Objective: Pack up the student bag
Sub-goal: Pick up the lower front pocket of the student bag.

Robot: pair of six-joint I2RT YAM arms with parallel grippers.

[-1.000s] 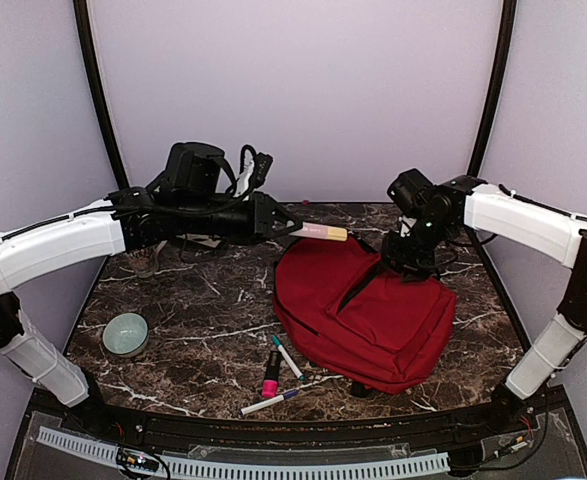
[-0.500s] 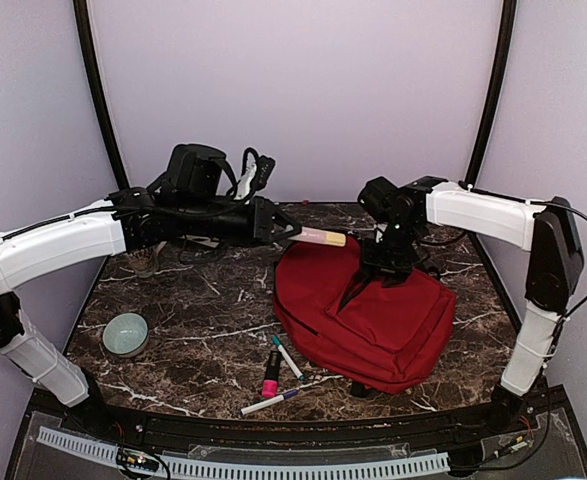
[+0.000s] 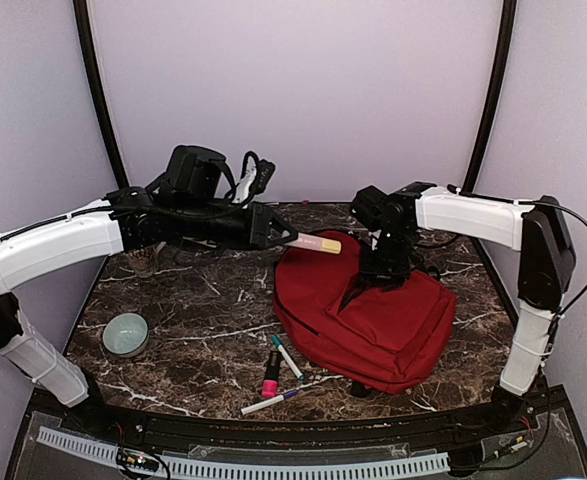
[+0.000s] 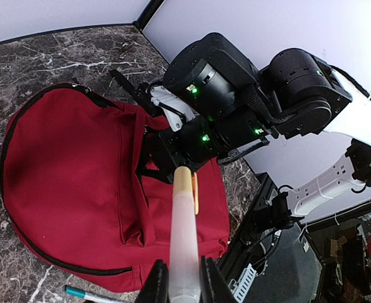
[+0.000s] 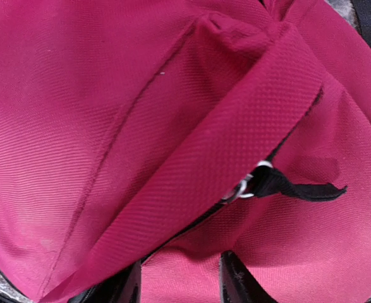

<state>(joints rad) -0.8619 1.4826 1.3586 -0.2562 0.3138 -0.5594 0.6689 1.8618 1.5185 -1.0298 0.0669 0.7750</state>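
Left fingers (image 4: 158, 287) clamp a tan-capped marker (image 4: 184, 240) above the red backpack (image 3: 383, 315), which lies right of centre on the desk (image 3: 203, 310). Right fingers (image 5: 236, 281) straddle the pocket flap (image 5: 236, 145) near the zip pull (image 5: 296, 187); whether they grip is unclear. Likely step: opening the pocket, which must gape before the marker goes in.

Right wrist view: student bag (image 5: 109, 126) overruns every edge. Right claw (image 5: 179, 276) fingers are cut off at the bottom, so its grip on the fabric is unclear. Left wrist view: pale tube (image 4: 184, 221) in left claw (image 4: 184, 281) and teal pen (image 4: 84, 293) just beside the bag are both cut off at the bottom. Top view: small item (image 3: 145, 262) well left of the bag is half hidden under the left arm (image 3: 63, 240) and unidentifiable.
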